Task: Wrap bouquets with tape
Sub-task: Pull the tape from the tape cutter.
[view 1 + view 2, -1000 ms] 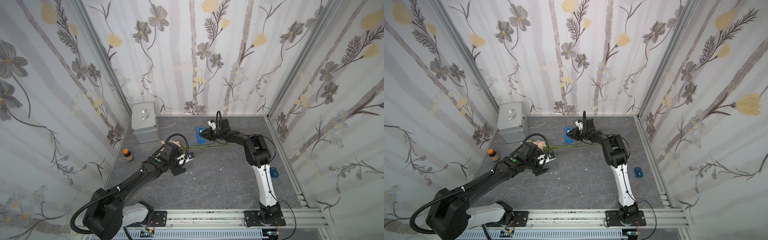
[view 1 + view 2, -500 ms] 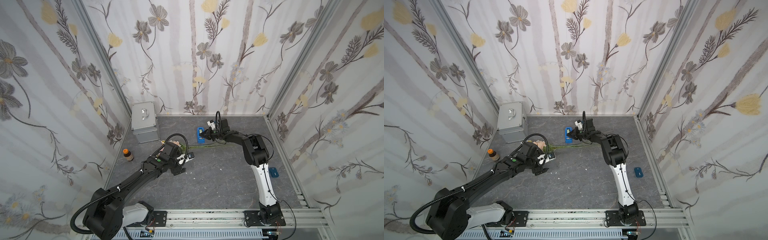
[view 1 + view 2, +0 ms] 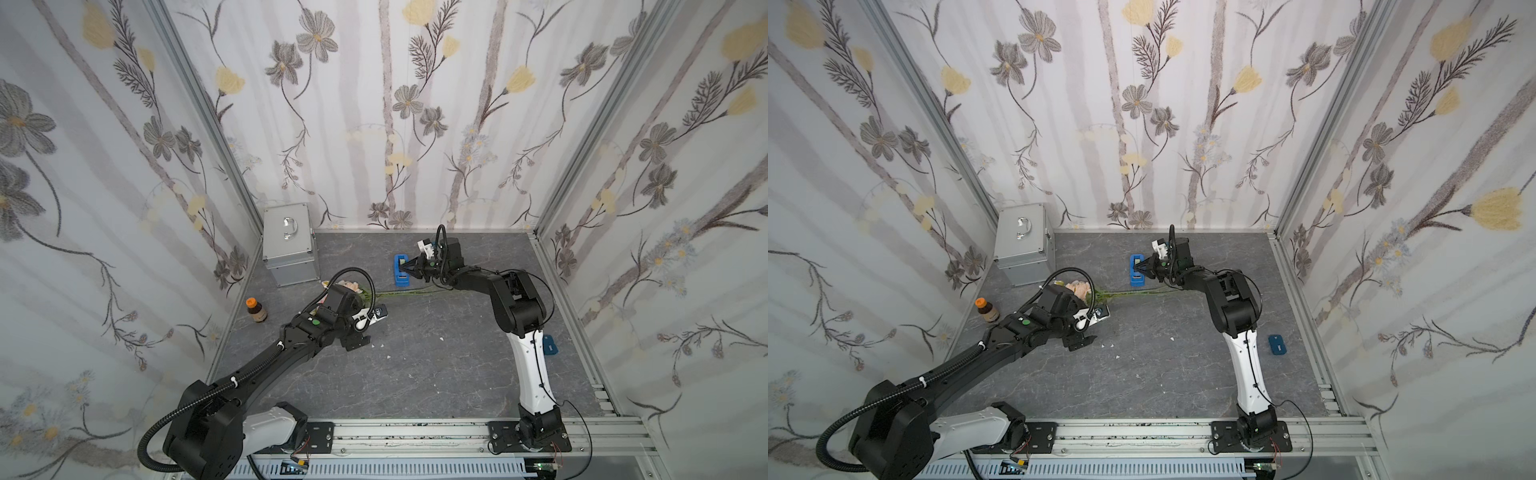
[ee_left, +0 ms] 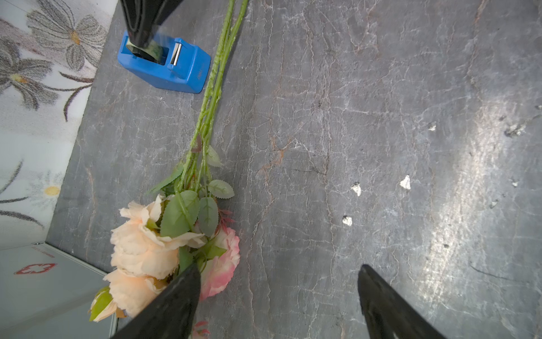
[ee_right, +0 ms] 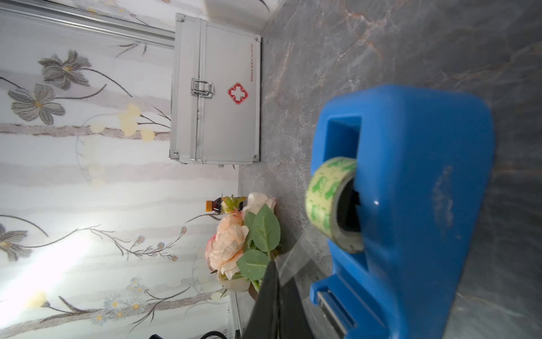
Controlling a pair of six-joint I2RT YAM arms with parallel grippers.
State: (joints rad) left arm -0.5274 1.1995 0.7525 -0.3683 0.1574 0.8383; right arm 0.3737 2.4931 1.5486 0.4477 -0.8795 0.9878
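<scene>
the silver case point(image 5: 217, 132) is wearing a red badge with a white cross point(image 5: 237, 93) on its front (showing in both wrist views); small red print point(image 5: 252, 63) beside it is coming out too tiny to read. the faint lettering point(image 4: 198, 77) on the blue dispenser point(image 4: 176, 70) and the green marks on the tape point(image 5: 325, 202) are reading as blurs.

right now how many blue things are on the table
2. The tape dispenser stands near the back of the table, by the right gripper; a small flat item lies outside the right arm. More may hide under the arms.
</scene>
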